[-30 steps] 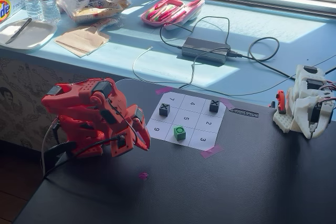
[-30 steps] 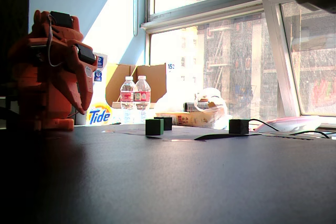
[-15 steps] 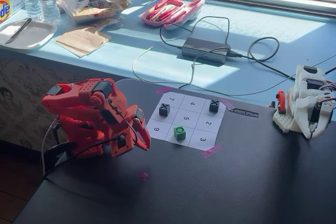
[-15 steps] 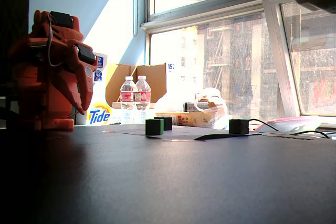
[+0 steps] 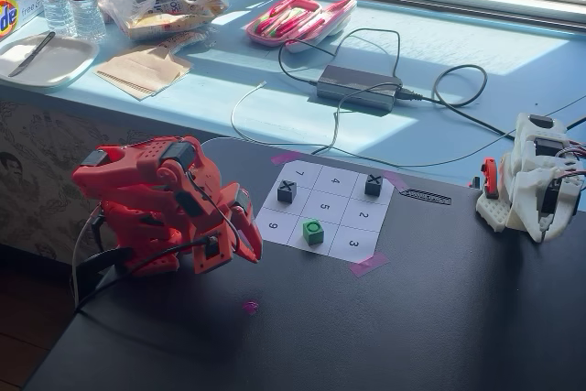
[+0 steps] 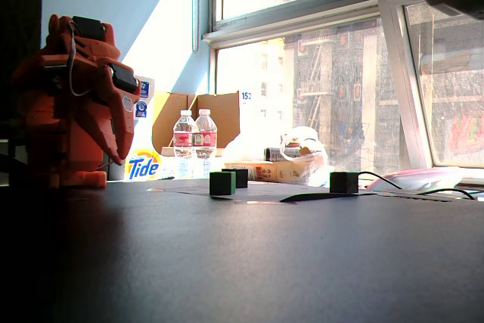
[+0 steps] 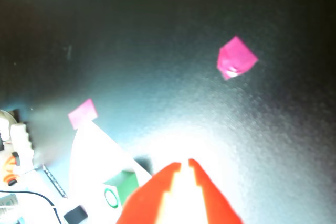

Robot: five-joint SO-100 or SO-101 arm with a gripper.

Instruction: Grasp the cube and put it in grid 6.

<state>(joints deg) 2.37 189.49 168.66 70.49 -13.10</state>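
Observation:
The small green cube with a dark ring on top stands on the paper grid, on the cell between the printed 9 and 3. The digit 6 does not show; the cube covers that cell. In a fixed view from table level the cube is a dark green block. My red arm is folded at the left, and its gripper hangs over bare table to the cube's left, apart from it. In the wrist view the gripper is shut and holds nothing, with the cube at its lower left.
Two black cubes marked X occupy other grid cells. A white arm stands at the table's right edge. A pink tape scrap lies on the black tabletop. Beyond the table, the sill holds cables and a power adapter.

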